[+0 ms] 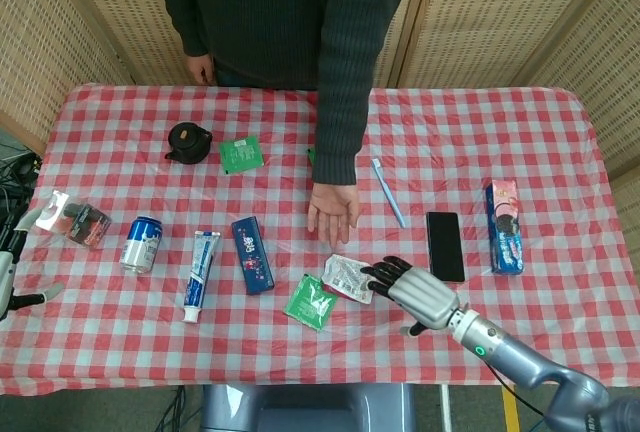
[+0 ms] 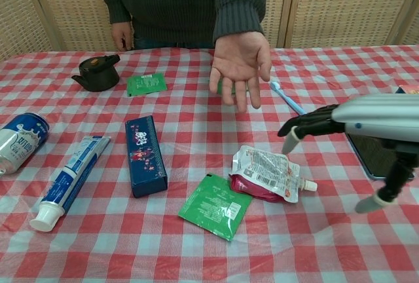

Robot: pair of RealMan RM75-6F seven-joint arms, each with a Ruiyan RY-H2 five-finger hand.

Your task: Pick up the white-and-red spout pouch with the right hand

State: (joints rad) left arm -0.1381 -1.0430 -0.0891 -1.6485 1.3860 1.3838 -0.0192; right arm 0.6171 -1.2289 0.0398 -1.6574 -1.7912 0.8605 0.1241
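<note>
The white-and-red spout pouch (image 1: 350, 278) (image 2: 266, 174) lies flat near the table's front middle, its small cap toward the right. My right hand (image 1: 415, 292) (image 2: 313, 123) hovers open just right of it, fingers (image 1: 380, 272) stretched toward the pouch and a little above it, holding nothing. Only a sliver of my left hand (image 1: 10, 277) shows at the far left edge of the head view, away from everything.
A person's open palm (image 1: 333, 214) (image 2: 240, 63) hangs over the table just behind the pouch. A green sachet (image 1: 311, 302) touches the pouch's left side. A black phone (image 1: 445, 245), blue toothbrush (image 1: 389, 193), snack box (image 1: 503, 225), blue case (image 1: 252, 253), toothpaste (image 1: 199, 274) and can (image 1: 141, 243) lie around.
</note>
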